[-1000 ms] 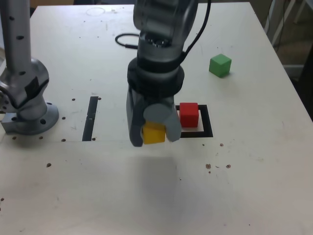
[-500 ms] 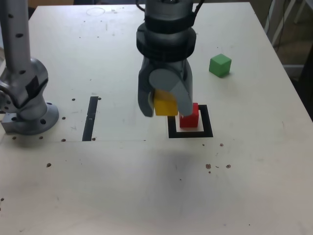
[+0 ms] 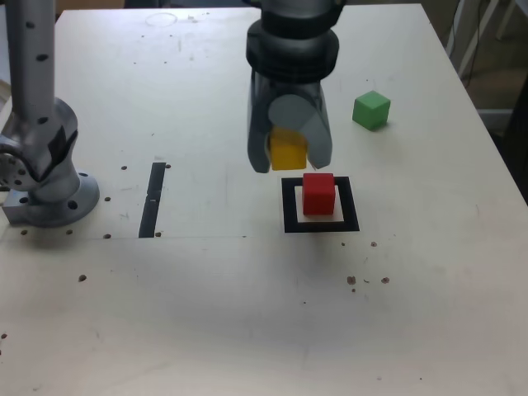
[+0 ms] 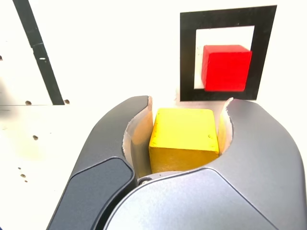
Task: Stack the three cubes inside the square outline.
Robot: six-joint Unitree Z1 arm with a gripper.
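Note:
My gripper (image 3: 290, 157) is shut on the yellow cube (image 3: 288, 149), holding it in the air just in front and to the exterior view's left of the square outline (image 3: 349, 207). The red cube (image 3: 318, 194) sits inside that black outline on its pale centre. The green cube (image 3: 371, 110) rests alone on the table at the exterior view's right, farther back. In the wrist view the yellow cube (image 4: 183, 138) is clamped between both grey fingers (image 4: 112, 139), with the red cube (image 4: 226, 67) and the square outline (image 4: 187, 52) beyond it.
A narrow black strip (image 3: 153, 199) lies on the table at the exterior view's left. The arm's grey base (image 3: 45, 177) stands at the left edge. A black cable (image 3: 213, 70) runs behind the arm. Small dark specks dot the white tabletop (image 3: 247, 313).
The gripper has carried the yellow cube up and toward the exterior view's right and back, from in front-left of the outline to just in front of its left side. The red and green cubes stayed put.

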